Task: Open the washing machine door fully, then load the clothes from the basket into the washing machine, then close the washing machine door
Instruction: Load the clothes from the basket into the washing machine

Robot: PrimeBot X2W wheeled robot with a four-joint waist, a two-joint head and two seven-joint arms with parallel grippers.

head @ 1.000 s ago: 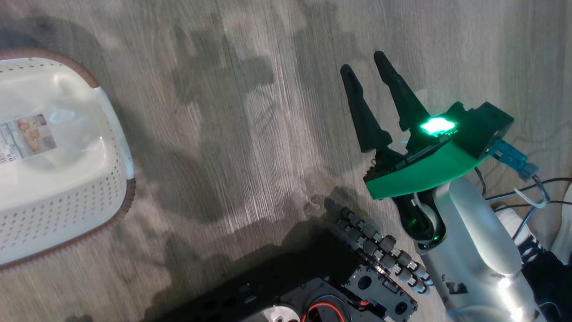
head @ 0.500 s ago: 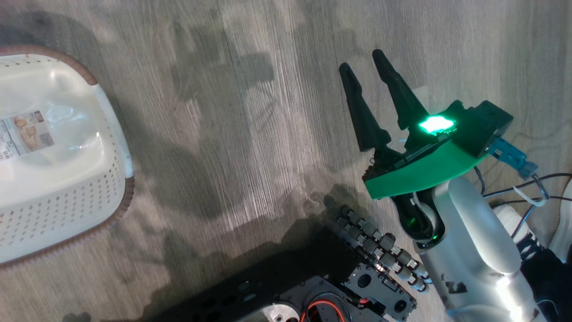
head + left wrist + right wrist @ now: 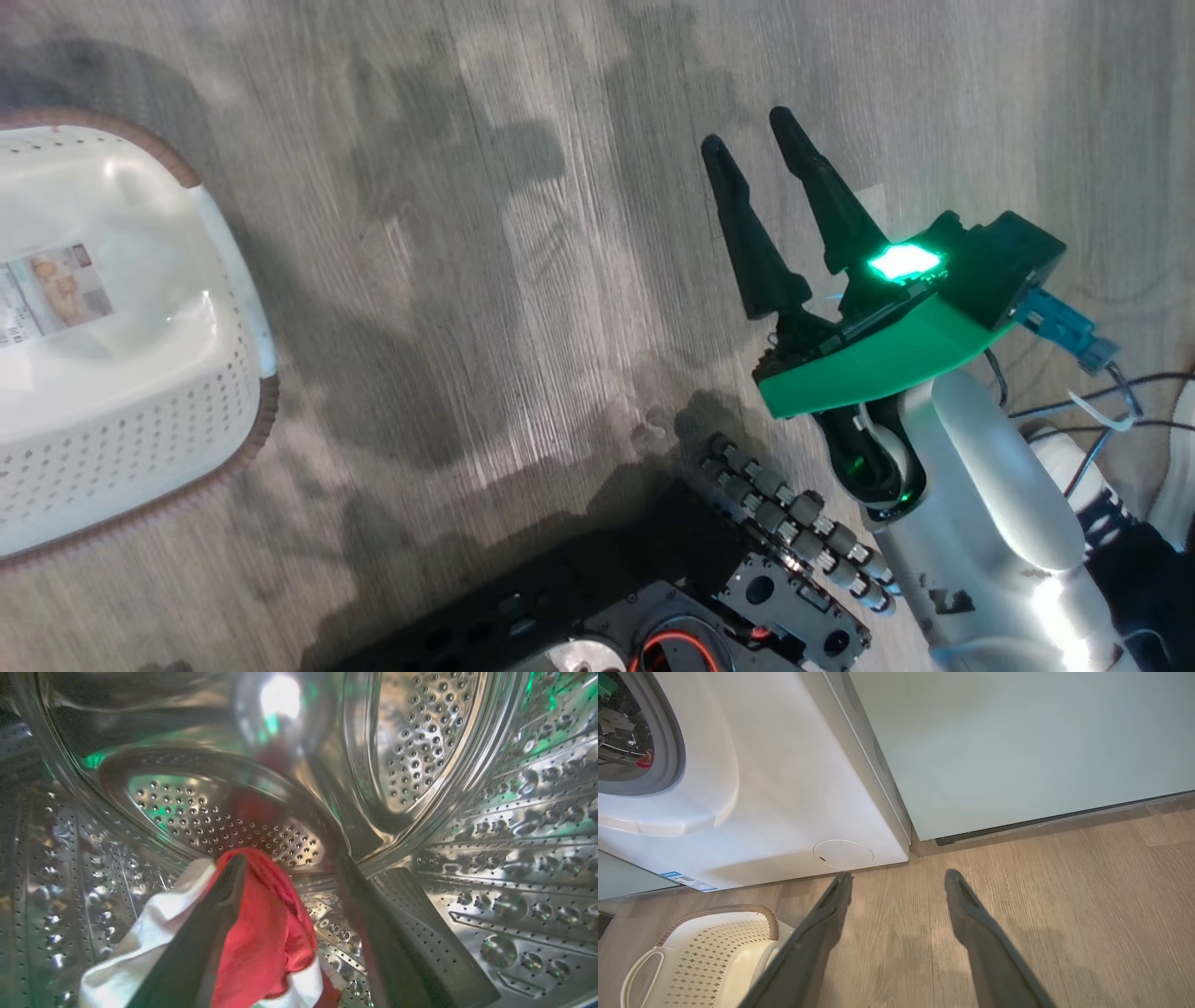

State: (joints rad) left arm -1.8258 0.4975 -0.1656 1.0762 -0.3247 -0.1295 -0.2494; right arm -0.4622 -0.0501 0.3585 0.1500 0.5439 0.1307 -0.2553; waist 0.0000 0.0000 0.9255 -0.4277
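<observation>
In the left wrist view my left gripper (image 3: 290, 859) is deep inside the washing machine's steel drum (image 3: 490, 826), open. The red and white clothes (image 3: 266, 933) hang against its left finger (image 3: 205, 938), draping down to the drum floor between the fingers. The right wrist view has the white washing machine (image 3: 784, 788) with its grey seal (image 3: 675, 746). A bit of red shows through the opening. The white basket (image 3: 140, 439) stands on the floor at the left with nothing in it but its label. My right gripper (image 3: 747, 131) hovers open over bare floor. The washing machine door is out of view.
A pale teal cabinet (image 3: 1017, 742) stands right of the machine. A round flap (image 3: 843, 854) and a blue sticker (image 3: 689, 882) sit near the machine's base, with the basket (image 3: 714, 952) just in front. My dark wheeled base (image 3: 653, 607) and cables (image 3: 1102, 401) are at the lower right.
The head view has shifted slightly. My right gripper stays open in the same place and the basket has not moved.
</observation>
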